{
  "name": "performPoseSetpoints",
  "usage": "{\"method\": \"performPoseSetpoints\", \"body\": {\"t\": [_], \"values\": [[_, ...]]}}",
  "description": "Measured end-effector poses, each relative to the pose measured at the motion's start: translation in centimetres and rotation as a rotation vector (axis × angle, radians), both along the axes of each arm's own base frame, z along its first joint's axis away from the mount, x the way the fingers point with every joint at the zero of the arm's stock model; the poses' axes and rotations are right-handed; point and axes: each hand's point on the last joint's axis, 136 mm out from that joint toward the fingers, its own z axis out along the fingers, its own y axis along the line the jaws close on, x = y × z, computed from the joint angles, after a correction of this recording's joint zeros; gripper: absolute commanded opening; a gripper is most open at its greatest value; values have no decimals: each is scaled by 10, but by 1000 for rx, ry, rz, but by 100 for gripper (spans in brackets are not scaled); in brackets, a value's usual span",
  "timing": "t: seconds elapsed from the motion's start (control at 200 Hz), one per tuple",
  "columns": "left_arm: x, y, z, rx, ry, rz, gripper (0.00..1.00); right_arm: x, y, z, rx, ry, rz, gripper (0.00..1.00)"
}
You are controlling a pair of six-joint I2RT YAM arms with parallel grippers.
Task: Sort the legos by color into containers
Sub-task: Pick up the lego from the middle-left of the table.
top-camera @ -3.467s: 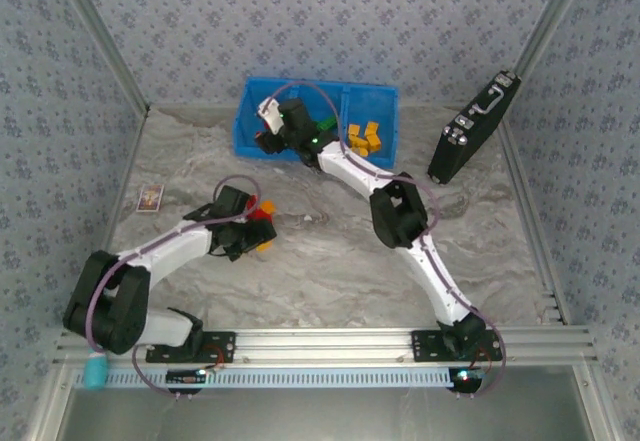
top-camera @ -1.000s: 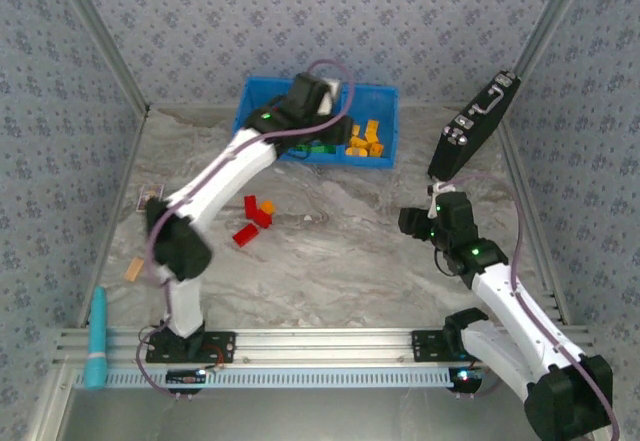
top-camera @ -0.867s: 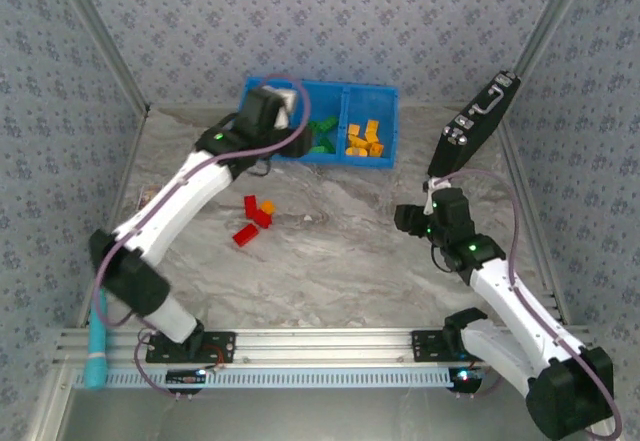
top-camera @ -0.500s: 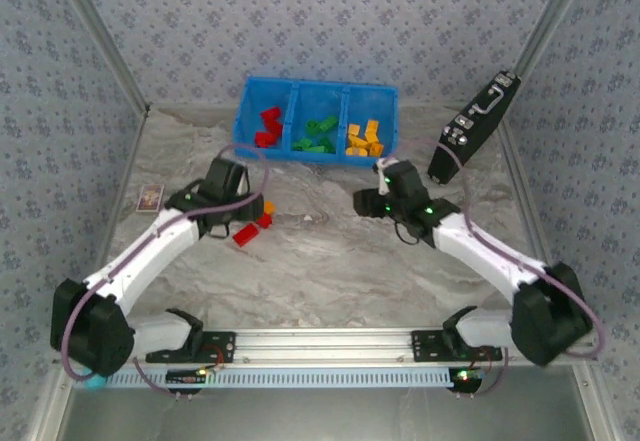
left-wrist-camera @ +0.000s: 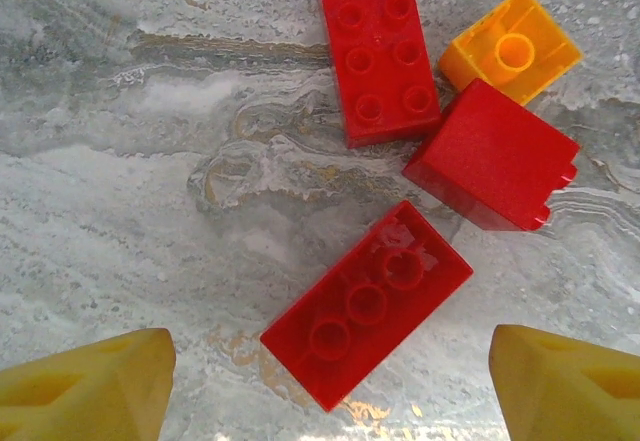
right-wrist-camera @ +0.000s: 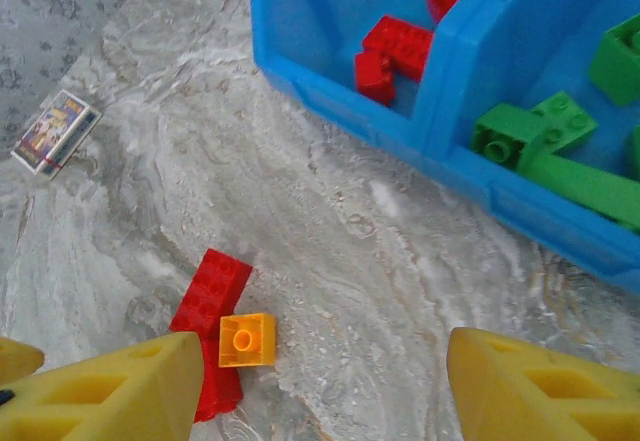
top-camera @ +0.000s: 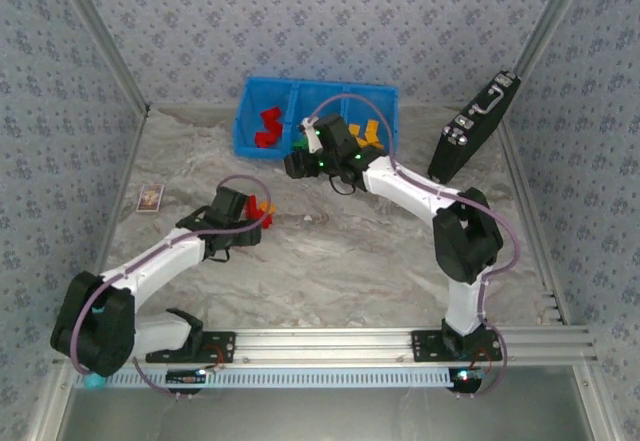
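A red lego (left-wrist-camera: 365, 306) with a row of three studs showing lies flat on the table (left-wrist-camera: 150, 161), its long axis running from seven to one o'clock in the left wrist view. A red block (left-wrist-camera: 492, 156) lies on its side at its two o'clock, close enough that I cannot tell whether they touch. A longer red brick (left-wrist-camera: 378, 51) sits at twelve o'clock and an orange brick (left-wrist-camera: 510, 53) at one o'clock, tight against the block.

These pieces look light, rigid and glossy, so they should slide rather than deform. The best hold is probably across the short width, on the smooth long walls near the lower free end, away from the crowded corner.

The left claw (left-wrist-camera: 330, 386) hangs at the lego's six o'clock, jaws spread wide and empty. The right claw (right-wrist-camera: 320, 391) is likewise spread and holds nothing. It is over the table between the pile and the blue bin (right-wrist-camera: 340, 91).

In the top view the bin stands at the pile's one o'clock. It has red bricks (top-camera: 266, 126) in the left compartment, green bricks (right-wrist-camera: 530, 131) in the middle and yellow bricks (top-camera: 370, 131) on the right.
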Motion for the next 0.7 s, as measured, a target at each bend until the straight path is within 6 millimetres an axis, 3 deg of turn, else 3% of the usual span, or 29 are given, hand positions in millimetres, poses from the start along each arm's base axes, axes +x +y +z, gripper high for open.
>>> {"method": "performPoseSetpoints", "body": {"t": [0.235, 0.44, 0.7], "values": [[3, -3, -24, 31, 58, -22, 81, -5, 9, -18, -26, 58, 35, 67], [-4, -6, -44, 22, 132, -18, 67, -4, 11, -13, -20, 53, 42, 67], [-3, -14, -46, -33, 143, -5, 44, 0, 5, -15, -25, 53, 36, 67]]}}
